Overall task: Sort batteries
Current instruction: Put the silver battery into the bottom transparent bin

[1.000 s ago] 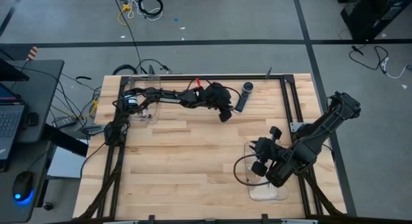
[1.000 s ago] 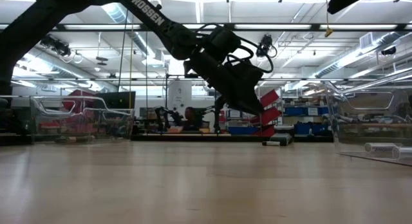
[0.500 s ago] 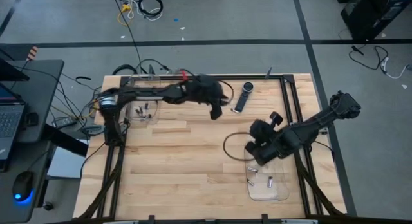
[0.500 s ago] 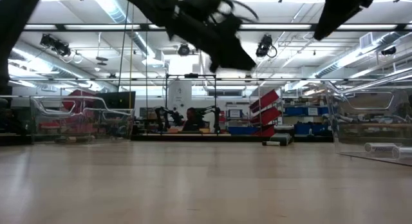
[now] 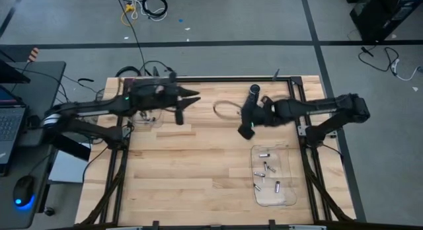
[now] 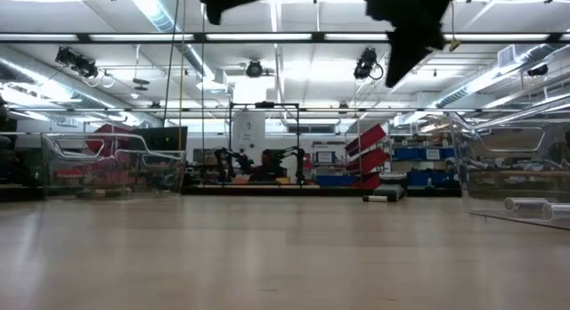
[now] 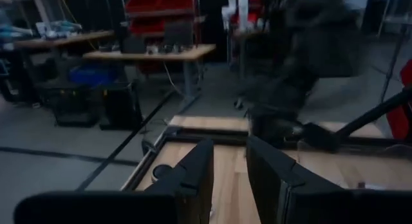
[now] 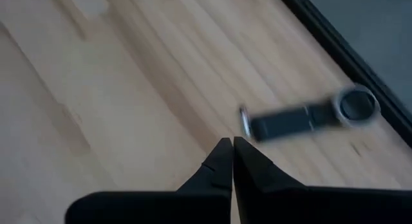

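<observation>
Several batteries (image 5: 267,168) lie in the clear tray (image 5: 291,193) at the near right, and one shows through its wall (image 6: 525,204) in the low view. A few more batteries (image 5: 148,115) lie in the clear tray (image 5: 157,123) at the far left. My left gripper (image 5: 193,96) hangs high beside that tray, pointing level toward the right. Its fingers (image 7: 193,176) stand open with nothing between them. My right gripper (image 5: 246,131) is shut and empty (image 8: 226,153), slanting down over bare wood just near of the long black device (image 8: 302,118).
The black device (image 5: 254,90) lies by the far edge, its round end away from my right gripper. A black frame rail (image 5: 218,78) runs along the table's edges. A cable loop (image 5: 223,108) hangs from the right arm. Bare wood (image 5: 192,170) fills the middle and near left.
My left gripper has risen from beside the black device and drawn back toward the table's left edge, tipping up to level. My right gripper has swung from over the near right tray toward the far edge, up to the black device, and has shut.
</observation>
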